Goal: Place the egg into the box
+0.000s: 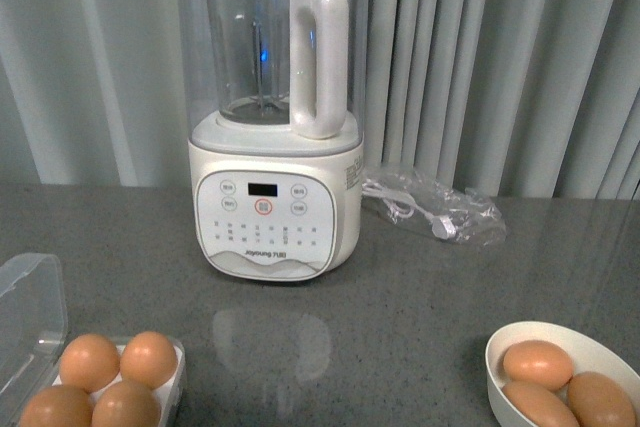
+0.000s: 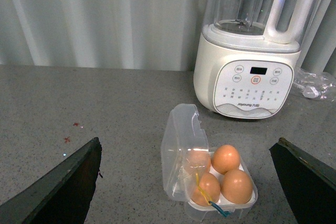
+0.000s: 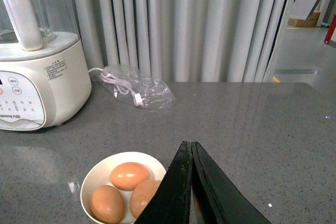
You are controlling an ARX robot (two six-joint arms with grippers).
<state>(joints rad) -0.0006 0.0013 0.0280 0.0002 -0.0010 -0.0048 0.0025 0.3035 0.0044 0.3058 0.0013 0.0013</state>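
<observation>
The left gripper (image 2: 188, 140) was released, its two dark fingers (image 2: 63, 184) spread wide with nothing between them. In its wrist view the box (image 2: 181, 145) showed in the gap, on the grey tabletop (image 1: 400, 287). The right gripper (image 3: 188, 145) was clenched, both fingers pressed flat together and grasping nothing. In the right wrist view they crossed in front of part of a white bowl (image 3: 97, 174). Neither arm showed in the front view. The box sat at the near left corner of the tabletop, cut off by the front view's edge, with its clear lid (image 1: 28, 307) swung open on the outer side. All four cups were filled: four eggs (image 2: 226, 159), orange-brown and unmarked, sat upright in two touching rows. Thin yellow and blue wires (image 2: 207, 198) ran down the face of the box towards the left gripper. At the near right corner stood the round bowl with three eggs (image 1: 537, 364) lying in it, touching one another. The box and bowl were well apart, with bare stone between them. Further back, around the middle of the tabletop, stood a white blender (image 1: 272, 207) with a clear jug, a white handle and a lit control panel. Just beside its right flank, nearer the far edge, lay a crumpled clear bag (image 1: 430, 209) holding a white cable. Pale pleated curtains (image 1: 500, 57) hung behind the far edge.
</observation>
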